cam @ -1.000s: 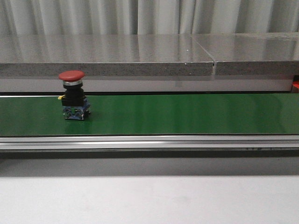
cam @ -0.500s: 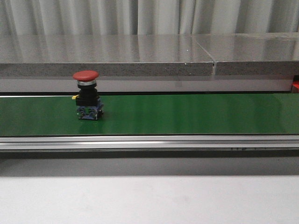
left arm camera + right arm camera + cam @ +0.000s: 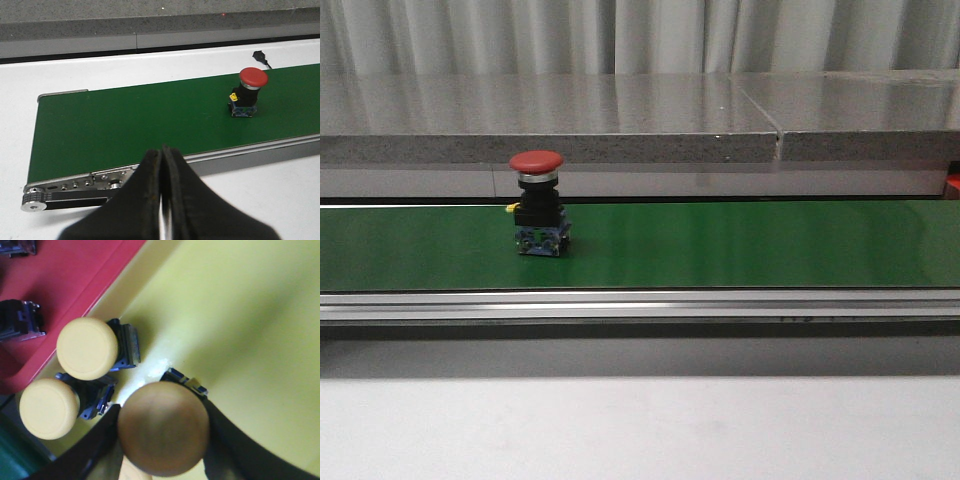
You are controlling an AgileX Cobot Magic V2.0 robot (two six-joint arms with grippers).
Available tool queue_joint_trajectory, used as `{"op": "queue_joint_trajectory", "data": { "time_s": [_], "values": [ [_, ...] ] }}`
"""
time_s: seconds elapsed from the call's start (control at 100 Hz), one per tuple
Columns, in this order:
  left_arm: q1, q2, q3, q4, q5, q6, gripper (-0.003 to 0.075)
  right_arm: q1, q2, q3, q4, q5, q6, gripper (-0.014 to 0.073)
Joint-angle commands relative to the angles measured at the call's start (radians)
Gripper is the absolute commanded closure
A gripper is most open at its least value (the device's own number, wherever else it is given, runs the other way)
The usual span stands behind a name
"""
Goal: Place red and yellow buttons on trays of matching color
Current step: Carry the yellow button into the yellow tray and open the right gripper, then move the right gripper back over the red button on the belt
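The red button has moved rightward along the green conveyor belt since the earlier frames, and it stands upright on the belt's left part. In the left wrist view the left claw is clenched with nothing in it, its fingers pressed together near the belt's end. The right claw grasps a yellow button over the yellow tray, beside three other yellow buttons standing there; the red tray adjoins it.
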Motion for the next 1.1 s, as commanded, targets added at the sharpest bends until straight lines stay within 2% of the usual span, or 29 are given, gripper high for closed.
{"op": "queue_joint_trajectory", "data": {
  "time_s": [0.0,0.33,0.38,0.5,0.57,0.8,1.09],
  "values": [
    [-0.009,0.007,-0.023,-0.011,-0.070,0.002,0.0741,-0.005,-0.005,-0.024,0.028,-0.050,0.004,0.0388],
    [-0.009,0.007,-0.023,-0.011,-0.070,0.002,0.0741,-0.005,0.048,-0.003,0.047,-0.068,0.003,0.0372],
    [-0.009,0.007,-0.023,-0.011,-0.070,0.002,0.0741,-0.005,0.048,0.001,0.047,-0.077,0.003,0.0326],
    [-0.009,0.007,-0.023,-0.011,-0.070,0.002,0.0741,-0.004,0.048,0.006,0.066,-0.081,0.003,0.0145],
    [-0.009,0.007,-0.023,-0.011,-0.070,0.002,0.0741,-0.004,0.048,0.006,0.078,-0.081,0.003,0.0098],
    [-0.009,0.007,-0.023,-0.011,-0.070,0.002,0.0741,0.002,0.016,0.006,0.080,-0.085,0.003,0.0097],
    [-0.009,0.007,-0.023,-0.011,-0.070,0.002,0.0741,0.002,-0.125,0.006,0.049,-0.060,0.003,0.0097]
  ]
}}
